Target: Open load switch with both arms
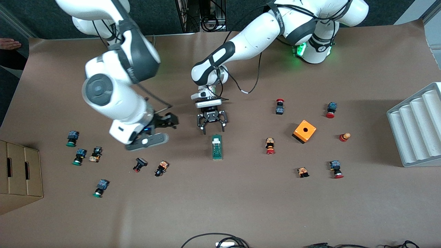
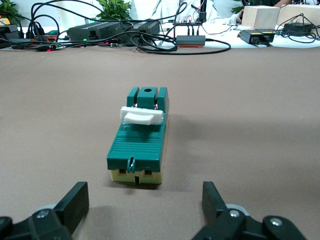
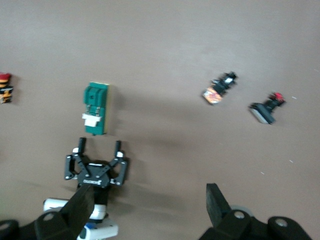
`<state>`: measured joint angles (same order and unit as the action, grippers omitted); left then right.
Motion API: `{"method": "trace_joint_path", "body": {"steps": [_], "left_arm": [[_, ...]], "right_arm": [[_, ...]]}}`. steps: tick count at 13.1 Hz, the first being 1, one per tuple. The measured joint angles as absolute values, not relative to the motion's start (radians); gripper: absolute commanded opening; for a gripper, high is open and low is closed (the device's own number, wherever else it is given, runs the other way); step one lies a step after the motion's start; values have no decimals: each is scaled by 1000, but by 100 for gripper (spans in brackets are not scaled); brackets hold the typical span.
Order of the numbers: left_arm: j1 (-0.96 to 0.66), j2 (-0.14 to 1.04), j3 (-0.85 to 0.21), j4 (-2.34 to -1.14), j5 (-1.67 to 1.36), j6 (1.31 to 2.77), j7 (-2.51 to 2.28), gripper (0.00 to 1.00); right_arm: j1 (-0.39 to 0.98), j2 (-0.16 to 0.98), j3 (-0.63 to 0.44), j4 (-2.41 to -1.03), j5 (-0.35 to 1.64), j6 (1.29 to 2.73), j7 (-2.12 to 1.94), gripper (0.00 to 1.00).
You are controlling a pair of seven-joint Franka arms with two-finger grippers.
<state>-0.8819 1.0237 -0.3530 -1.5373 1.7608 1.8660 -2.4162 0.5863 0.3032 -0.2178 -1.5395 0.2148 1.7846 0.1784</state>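
The load switch point(image 1: 217, 147) lies mid-table, a narrow green block with a white piece point(image 1: 216, 140) on top. My left gripper point(image 1: 212, 129) hangs open just off the switch's end that is farther from the front camera, and nothing is between its fingers. In the left wrist view the load switch point(image 2: 140, 142) lies lengthwise ahead of the open left gripper point(image 2: 145, 205). My right gripper point(image 1: 169, 120) is open and empty, up over bare table toward the right arm's end. The right wrist view shows its own gripper point(image 3: 147, 210), the load switch point(image 3: 96, 107) and the left gripper point(image 3: 100, 145).
An orange box point(image 1: 304, 131) and several push buttons lie toward the left arm's end. Two buttons point(image 1: 139, 164) point(image 1: 161, 168) lie below the right hand, with more toward a cardboard box point(image 1: 20, 175). A grey ridged tray point(image 1: 413, 127) stands at the table's edge.
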Motion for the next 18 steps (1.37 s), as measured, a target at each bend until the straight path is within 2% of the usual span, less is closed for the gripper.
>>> {"method": "trace_joint_path", "body": {"steps": [4,9,13,18], "left_arm": [[-882,1006,-365,-1534,1696,1867,-2365,100],[-871,901,-375,-1526,1481,1872,-2036,100],[-841,842,-375,-1523,1348,1894,-1779,100],[-793,743,-375,-1515,1153,1915,-1456,100]], "right_arm": [[441,276,-138,-1539,159,1722,178,100],[221,245,-21,-1540,143,1678,179,100],[95,228,43,-1542,99,1625,178,100],[74,225,70,-1546,80,1592,179,100]]}}
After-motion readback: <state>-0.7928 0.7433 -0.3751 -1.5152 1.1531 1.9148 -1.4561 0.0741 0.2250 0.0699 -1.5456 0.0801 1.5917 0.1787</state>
